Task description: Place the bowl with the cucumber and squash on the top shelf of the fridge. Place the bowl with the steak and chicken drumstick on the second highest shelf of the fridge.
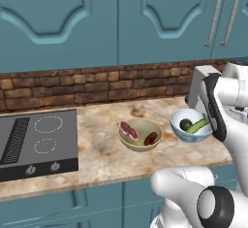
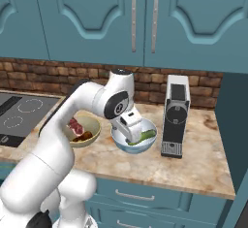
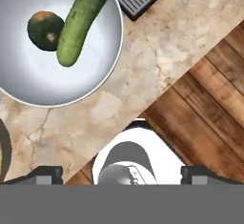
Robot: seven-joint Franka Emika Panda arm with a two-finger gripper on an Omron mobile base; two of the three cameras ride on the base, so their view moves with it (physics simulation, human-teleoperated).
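Observation:
The white, blue-patterned bowl (image 1: 191,133) (image 2: 137,146) (image 3: 43,80) stands on the counter, holding the light-green cucumber (image 1: 197,126) (image 3: 81,23) and the dark-green squash (image 1: 186,124) (image 3: 45,30). My gripper (image 2: 130,136) (image 3: 123,174) hangs open at the bowl's near rim, with nothing between its fingers; in the hand view the bowl lies up and to the left of them. Left of it sits a tan bowl (image 1: 140,147) (image 2: 92,127) with the red steak (image 1: 129,130) (image 2: 74,125) and the brown chicken drumstick (image 1: 151,138) (image 2: 83,136). The fridge shelves are out of view.
A grey coffee machine (image 2: 175,115) (image 1: 199,84) stands right of the patterned bowl, close to it. A black cooktop (image 1: 34,139) (image 2: 19,113) is at the counter's left. Teal cabinets hang above, and the wooden floor (image 3: 205,104) lies past the counter's front edge.

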